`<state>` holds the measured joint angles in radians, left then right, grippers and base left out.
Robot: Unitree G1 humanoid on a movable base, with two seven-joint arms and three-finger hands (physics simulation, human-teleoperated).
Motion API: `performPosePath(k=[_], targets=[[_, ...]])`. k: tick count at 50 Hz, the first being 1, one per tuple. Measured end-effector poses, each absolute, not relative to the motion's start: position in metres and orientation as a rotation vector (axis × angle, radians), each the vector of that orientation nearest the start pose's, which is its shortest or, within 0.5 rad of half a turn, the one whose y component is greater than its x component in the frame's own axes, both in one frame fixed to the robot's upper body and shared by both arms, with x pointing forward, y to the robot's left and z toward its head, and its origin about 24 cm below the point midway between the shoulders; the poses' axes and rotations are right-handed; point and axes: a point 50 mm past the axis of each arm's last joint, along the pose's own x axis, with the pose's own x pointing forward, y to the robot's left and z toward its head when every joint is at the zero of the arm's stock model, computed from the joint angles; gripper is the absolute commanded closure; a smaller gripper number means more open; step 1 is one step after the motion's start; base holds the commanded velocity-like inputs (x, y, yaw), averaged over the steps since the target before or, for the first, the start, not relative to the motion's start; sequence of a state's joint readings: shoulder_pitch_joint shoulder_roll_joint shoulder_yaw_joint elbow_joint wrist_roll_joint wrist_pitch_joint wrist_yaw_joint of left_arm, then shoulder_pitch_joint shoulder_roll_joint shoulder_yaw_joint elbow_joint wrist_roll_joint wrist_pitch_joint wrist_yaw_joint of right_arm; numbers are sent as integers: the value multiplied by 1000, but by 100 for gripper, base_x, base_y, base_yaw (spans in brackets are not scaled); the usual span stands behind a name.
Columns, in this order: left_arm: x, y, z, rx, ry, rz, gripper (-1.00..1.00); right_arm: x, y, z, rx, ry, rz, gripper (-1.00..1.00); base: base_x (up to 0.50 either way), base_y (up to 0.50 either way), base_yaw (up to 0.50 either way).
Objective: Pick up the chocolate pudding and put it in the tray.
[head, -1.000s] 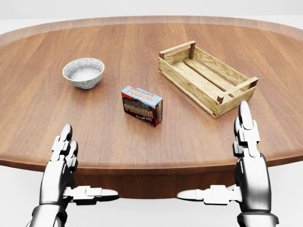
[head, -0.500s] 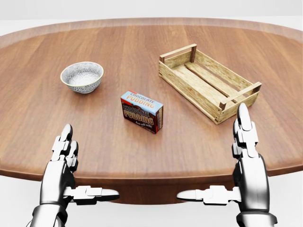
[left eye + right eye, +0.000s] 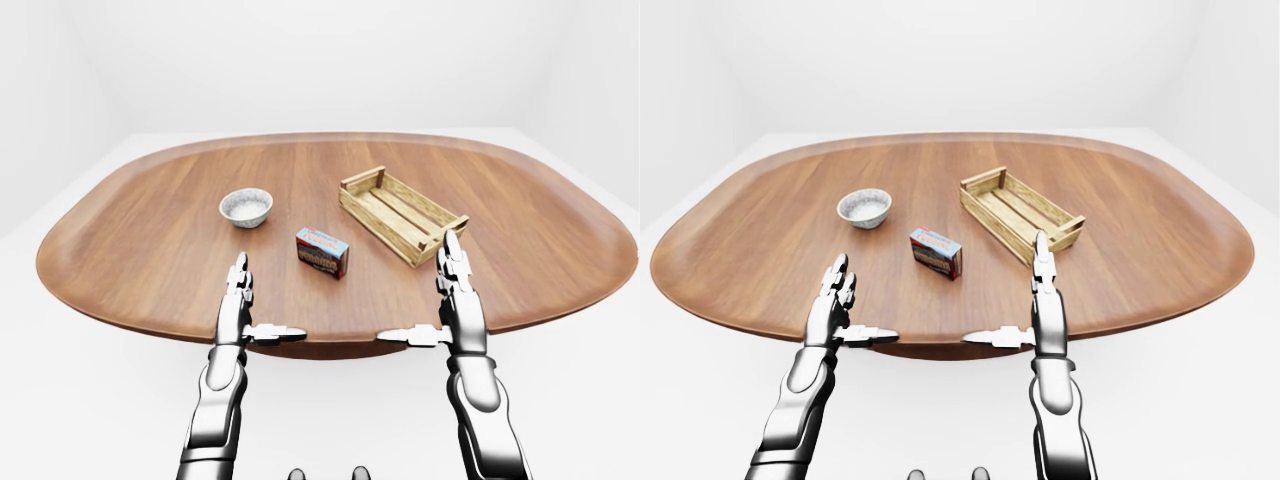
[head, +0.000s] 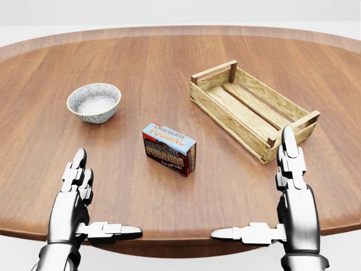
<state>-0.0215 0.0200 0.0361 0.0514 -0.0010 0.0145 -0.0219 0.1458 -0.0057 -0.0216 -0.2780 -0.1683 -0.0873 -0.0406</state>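
The chocolate pudding box [image 4: 169, 148], blue and brown with white lettering, stands on the wooden table [image 4: 169, 68] near the middle of the head view. The slatted wooden tray [image 4: 251, 108] lies to its upper right, with nothing in it. My left hand [image 4: 93, 200] hovers open at the lower left, over the table's near edge, well short of the box. My right hand [image 4: 271, 197] is open at the lower right, its long finger pointing up just below the tray's near corner. Neither hand touches anything.
A patterned white bowl [image 4: 93, 102] sits on the table to the upper left of the pudding box. The oval table's near edge [image 3: 320, 340] runs just under both hands. White floor and walls surround the table.
The whole picture has shifted: the table and its objects sit lower and larger, so the camera has moved closer. Both hands hold the same open pose.
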Motion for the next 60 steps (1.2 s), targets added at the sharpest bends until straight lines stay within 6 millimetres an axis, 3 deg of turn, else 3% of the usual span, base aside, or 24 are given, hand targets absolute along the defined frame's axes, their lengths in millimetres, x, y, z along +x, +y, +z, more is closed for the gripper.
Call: performPosePath(k=[60], targets=[[257, 159, 34, 23, 43, 5, -100, 222, -164, 84, -180, -235, -99, -100, 30, 0, 0]])
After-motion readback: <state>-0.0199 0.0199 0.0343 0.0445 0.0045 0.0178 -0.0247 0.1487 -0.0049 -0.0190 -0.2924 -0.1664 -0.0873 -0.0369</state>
